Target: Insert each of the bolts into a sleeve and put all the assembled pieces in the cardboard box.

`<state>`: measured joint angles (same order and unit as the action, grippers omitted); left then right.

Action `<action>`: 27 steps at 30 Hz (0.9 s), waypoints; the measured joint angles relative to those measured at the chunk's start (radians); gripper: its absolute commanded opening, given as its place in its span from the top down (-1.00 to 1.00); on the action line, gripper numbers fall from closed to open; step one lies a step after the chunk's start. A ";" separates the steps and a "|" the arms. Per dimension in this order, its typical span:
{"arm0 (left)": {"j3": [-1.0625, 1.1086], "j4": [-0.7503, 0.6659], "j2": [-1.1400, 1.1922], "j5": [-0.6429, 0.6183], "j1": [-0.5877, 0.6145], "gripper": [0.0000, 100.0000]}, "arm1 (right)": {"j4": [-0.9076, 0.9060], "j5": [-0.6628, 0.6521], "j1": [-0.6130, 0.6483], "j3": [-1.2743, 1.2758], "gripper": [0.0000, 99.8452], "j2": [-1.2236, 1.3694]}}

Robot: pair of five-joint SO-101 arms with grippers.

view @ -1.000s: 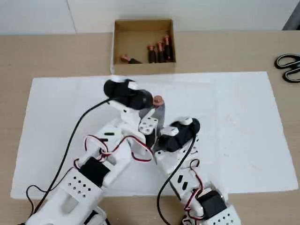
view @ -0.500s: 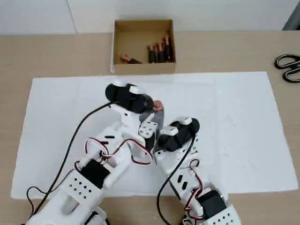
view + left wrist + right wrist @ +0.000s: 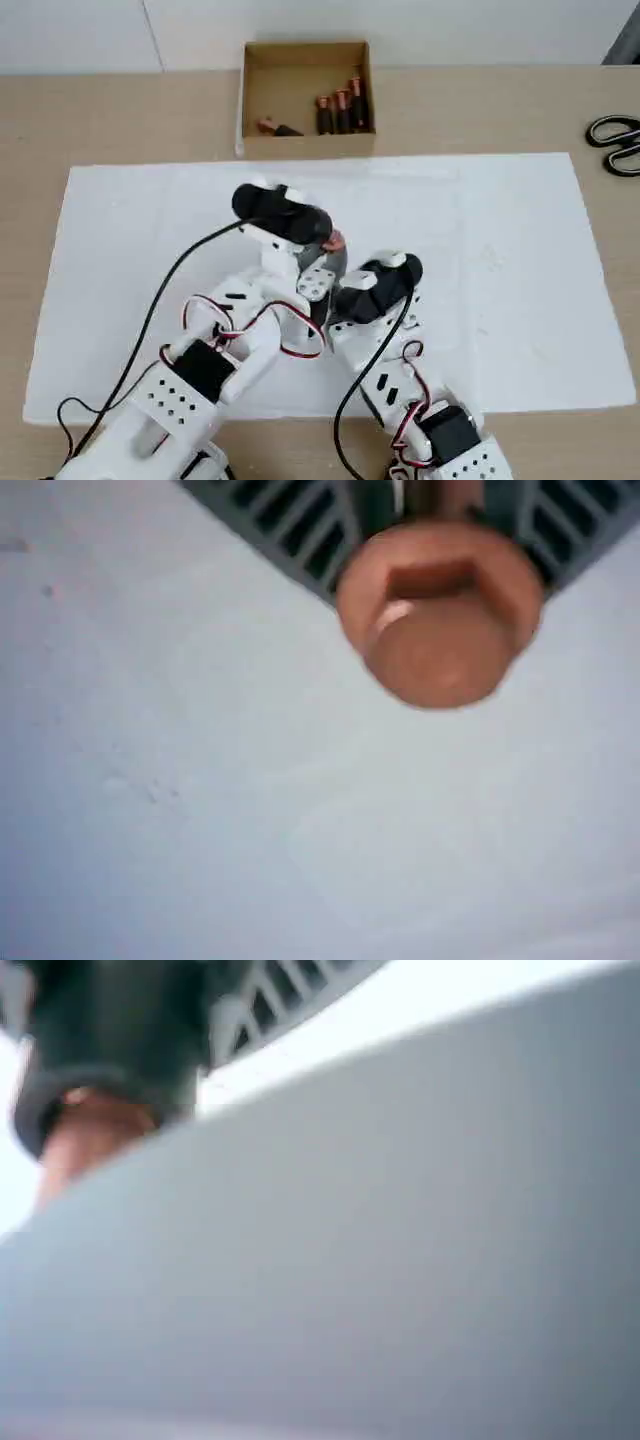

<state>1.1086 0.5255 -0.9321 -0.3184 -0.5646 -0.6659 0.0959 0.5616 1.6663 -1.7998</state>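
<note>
Here, left gripper (image 3: 330, 247) clenching a bolt (image 3: 440, 630), right gripper (image 3: 338, 275) grasping a sleeve (image 3: 110, 1030), cardboard box (image 3: 305, 146) beyond, scissors (image 3: 615, 143) well aside

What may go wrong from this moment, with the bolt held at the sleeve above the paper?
1. The bolt meets the end of the sleeve; if the two are tilted against each other, it may jam instead of sliding in.
2. Both are held above the white paper, so a slip would probably drop one onto it.
</note>
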 measured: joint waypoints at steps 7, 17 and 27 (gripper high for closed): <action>0.000 0.060 0.000 0.000 -0.002 0.99 | 0.000 0.000 0.002 0.000 0.99 0.000; 0.000 0.101 0.000 0.000 -0.015 0.99 | 0.000 -0.002 0.002 0.000 0.99 0.000; 0.000 0.130 0.000 0.006 -0.021 0.97 | 0.000 -0.003 0.002 0.000 0.99 0.000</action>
<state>1.1086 0.6559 -0.9321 -0.3122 -0.5861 -0.6659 0.0928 0.5631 1.6663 -1.7998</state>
